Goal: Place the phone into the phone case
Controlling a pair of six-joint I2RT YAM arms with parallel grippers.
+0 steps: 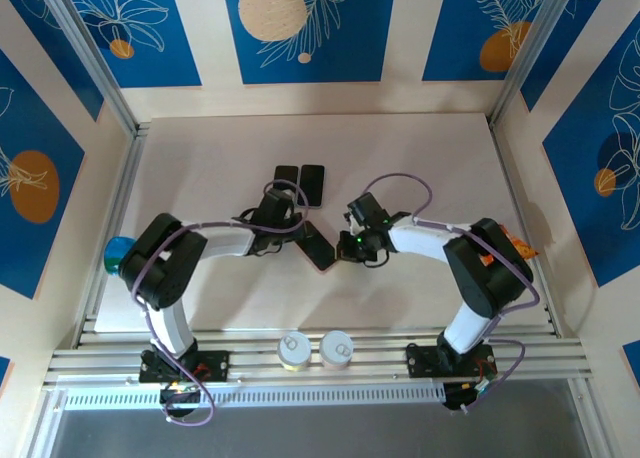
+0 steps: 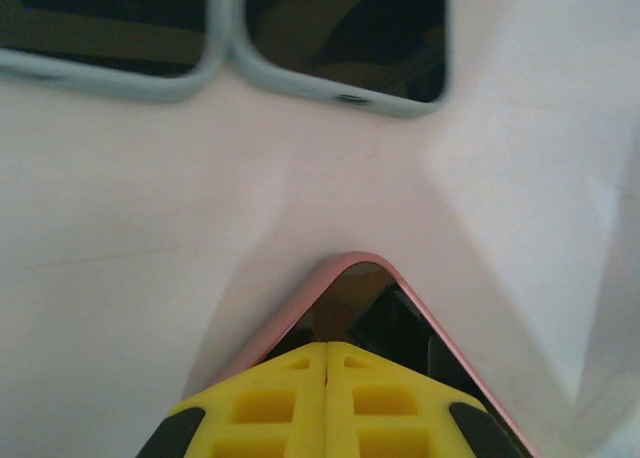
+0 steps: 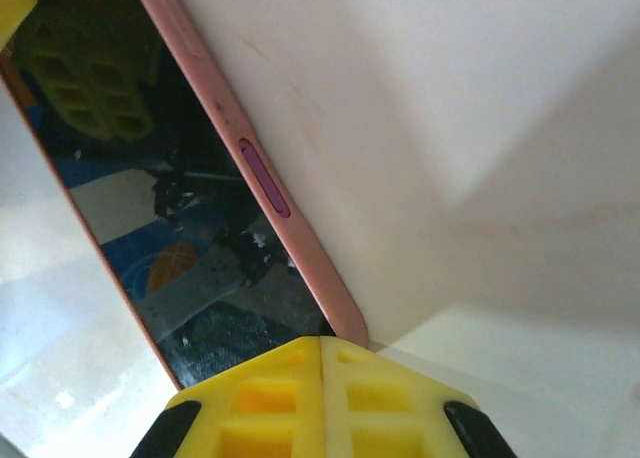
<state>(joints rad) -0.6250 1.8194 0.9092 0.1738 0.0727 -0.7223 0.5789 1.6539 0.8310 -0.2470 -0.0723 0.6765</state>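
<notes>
Centre of bench point(image 1: 220, 158): the phone point(image 1: 318, 246) lies flat and slantwise between the two arms. Its dark glass is framed by the rim of a pink case point(image 3: 300, 258), and a side button shows on that rim in the right wrist view.

Left tool point(image 2: 326, 350): the yellow fingers are pressed together with no gap between them. The tips sit over the far-left corner of the phone. The fingers meet in front of the corner rather than around it, so nothing is clamped. Whether the tips bear on the glass I cannot tell.

Right tool point(image 3: 320, 343): the fingers are likewise fully together, seam to seam, with their tips at the phone's right-hand corner, where the pink rim runs under them. Nothing is clasped between them. A yellow finger of the left tool shows at the opposite end of the phone in this view.

Just beyond the phone, on the far side, two dark slabs in pale blue cases point(image 1: 299, 182) lie side by side, close together and apart from the pink-rimmed one.

On the rails at the near edge, two cans point(image 1: 315, 349) stand upright next to each other. A blue object point(image 1: 118, 253) sits at the left margin of the bench, beside the left arm.
</notes>
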